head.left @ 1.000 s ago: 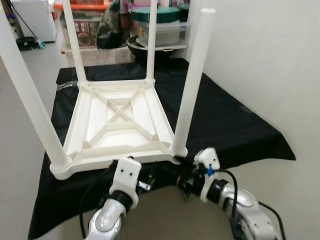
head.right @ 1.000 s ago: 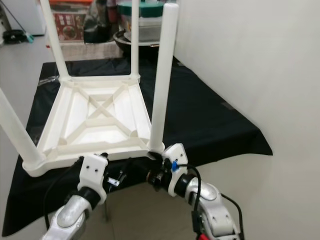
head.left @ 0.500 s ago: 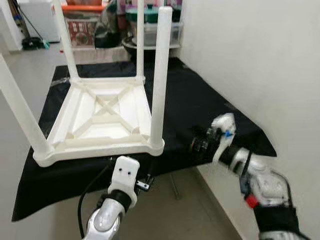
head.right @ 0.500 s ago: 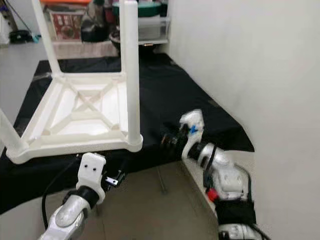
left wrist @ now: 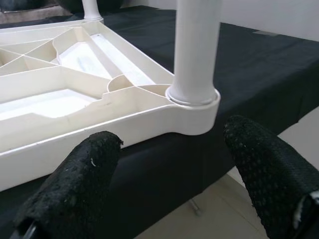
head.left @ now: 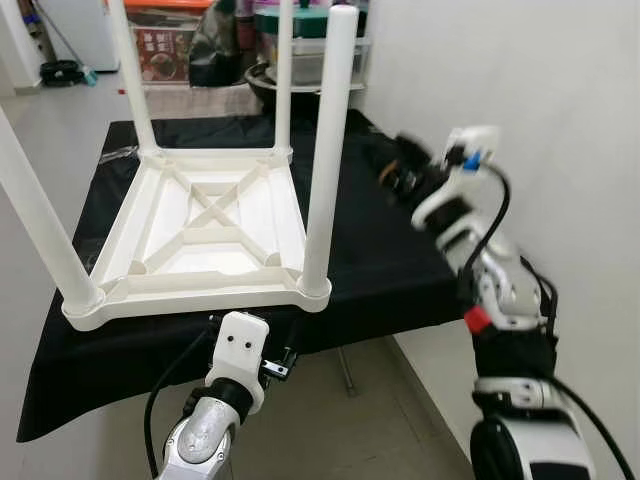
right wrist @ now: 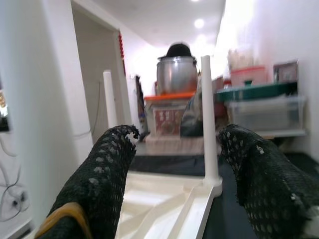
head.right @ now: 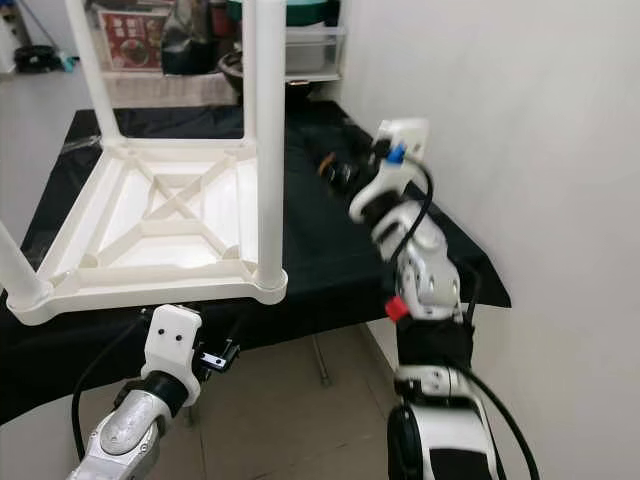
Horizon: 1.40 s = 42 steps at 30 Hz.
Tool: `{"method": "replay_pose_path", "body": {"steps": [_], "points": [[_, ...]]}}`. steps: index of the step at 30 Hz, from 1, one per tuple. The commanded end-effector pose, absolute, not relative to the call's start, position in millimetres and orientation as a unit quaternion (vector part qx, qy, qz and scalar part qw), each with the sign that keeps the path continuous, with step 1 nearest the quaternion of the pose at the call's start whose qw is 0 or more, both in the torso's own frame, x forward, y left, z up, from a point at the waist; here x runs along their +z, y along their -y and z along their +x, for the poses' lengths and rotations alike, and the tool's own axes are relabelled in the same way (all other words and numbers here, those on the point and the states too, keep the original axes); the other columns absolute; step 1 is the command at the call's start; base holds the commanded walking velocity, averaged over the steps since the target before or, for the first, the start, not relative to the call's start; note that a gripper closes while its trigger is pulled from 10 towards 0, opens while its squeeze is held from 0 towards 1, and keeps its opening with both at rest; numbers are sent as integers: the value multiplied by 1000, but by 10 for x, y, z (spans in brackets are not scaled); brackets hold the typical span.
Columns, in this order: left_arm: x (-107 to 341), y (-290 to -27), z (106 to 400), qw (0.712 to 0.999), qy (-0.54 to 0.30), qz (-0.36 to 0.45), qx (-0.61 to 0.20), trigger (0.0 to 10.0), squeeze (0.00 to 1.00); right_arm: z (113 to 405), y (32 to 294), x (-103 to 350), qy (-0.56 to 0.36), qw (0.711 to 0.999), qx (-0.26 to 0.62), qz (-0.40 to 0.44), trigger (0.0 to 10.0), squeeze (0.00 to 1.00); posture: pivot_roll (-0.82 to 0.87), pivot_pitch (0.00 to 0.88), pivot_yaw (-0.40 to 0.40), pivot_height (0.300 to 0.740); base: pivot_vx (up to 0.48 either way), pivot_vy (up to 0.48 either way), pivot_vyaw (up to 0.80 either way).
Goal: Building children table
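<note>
A white plastic children's table (head.left: 215,225) lies upside down on a black cloth (head.left: 400,250), its legs pointing up. The near right leg (head.left: 325,150) stands in its corner socket (left wrist: 193,102). My left gripper (left wrist: 172,132) hangs open just below and in front of that corner, nothing between its fingers (left wrist: 75,189). My right gripper (head.left: 400,165) is raised to the right of the table, about mid-height of the near right leg, and points toward the legs. It is open and holds nothing; between its fingers (right wrist: 107,174) a far leg (right wrist: 208,119) shows.
A white wall (head.left: 560,100) runs close along the right side. Storage boxes and a large pot (head.left: 300,40) crowd the space behind the cloth. Bare tiled floor (head.left: 340,420) lies in front, under my arms.
My right arm has swung up from under the table's front corner to the right side, level with the legs. The left gripper has stayed below the front edge. The camera has shifted.
</note>
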State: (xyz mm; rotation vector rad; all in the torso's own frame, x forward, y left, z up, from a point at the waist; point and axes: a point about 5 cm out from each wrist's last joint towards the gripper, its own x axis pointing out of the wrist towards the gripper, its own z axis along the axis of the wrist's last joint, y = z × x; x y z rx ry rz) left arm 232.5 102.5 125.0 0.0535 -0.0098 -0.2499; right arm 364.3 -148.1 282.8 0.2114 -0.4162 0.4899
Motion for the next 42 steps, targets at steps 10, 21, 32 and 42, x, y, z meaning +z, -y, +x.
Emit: {"method": "replay_pose_path", "body": {"steps": [10, 21, 32, 42], "points": [[1252, -1018, 2319, 991, 7, 29, -128, 10000, 0, 3539, 1907, 1787, 52, 997, 49, -24, 10000, 0, 41, 54, -81, 740, 0, 0, 0], [1246, -1012, 2308, 991, 10, 35, -131, 10000, 0, 3602, 1793, 1583, 20, 998, 1, -55, 10000, 0, 57, 35, -89, 740, 0, 0, 145], [1232, -1007, 2298, 991, 11, 35, -128, 10000, 0, 3671, 1837, 1684, 37, 997, -56, -31, 10000, 0, 53, 20, -88, 740, 0, -25, 249], [1224, -1028, 2303, 993, 6, 20, -117, 10000, 0, 3657, 1791, 1643, 36, 998, -42, -31, 10000, 0, 51, 25, -90, 740, 133, -369, 0]]}}
